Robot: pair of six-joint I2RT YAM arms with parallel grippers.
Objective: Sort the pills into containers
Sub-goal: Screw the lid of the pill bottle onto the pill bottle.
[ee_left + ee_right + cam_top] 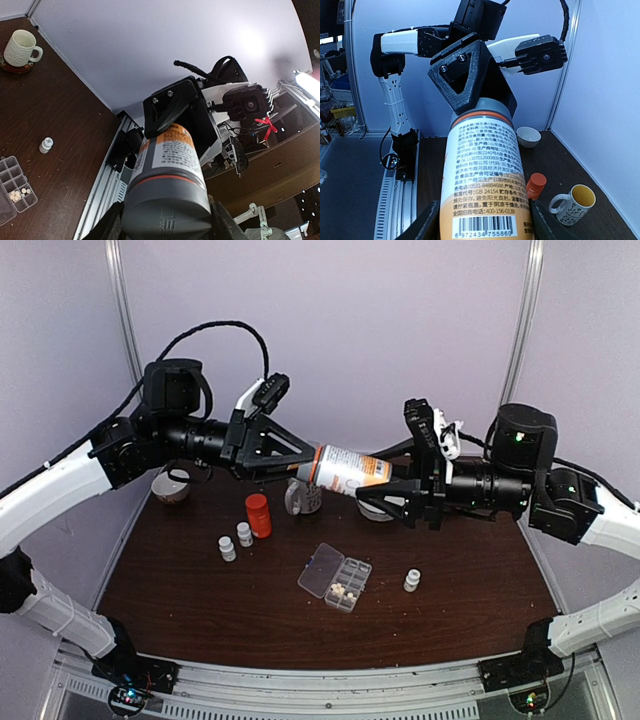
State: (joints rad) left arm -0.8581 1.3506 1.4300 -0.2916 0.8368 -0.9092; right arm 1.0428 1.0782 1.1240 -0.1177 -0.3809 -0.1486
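A large orange-and-white bottle [350, 468] with a grey cap hangs level in the air between both arms. My left gripper [305, 472] is shut on its grey cap [167, 210], with a finger pressed against each side. My right gripper [388, 485] is shut on the bottle's body [482, 170] near its base. Below, the clear organizer box [348, 585] lies on the table with its lid open. A few whitish pills [340, 591] sit in two of its containers, and the left wrist view also shows the pills [19, 194].
A small orange bottle [258, 514] and two small white bottles [227, 548] [244, 534] stand left of the box, and a third white bottle [411, 581] stands to its right. A mug [303, 498] sits under the held bottle. A bowl [172, 485] is at the back left.
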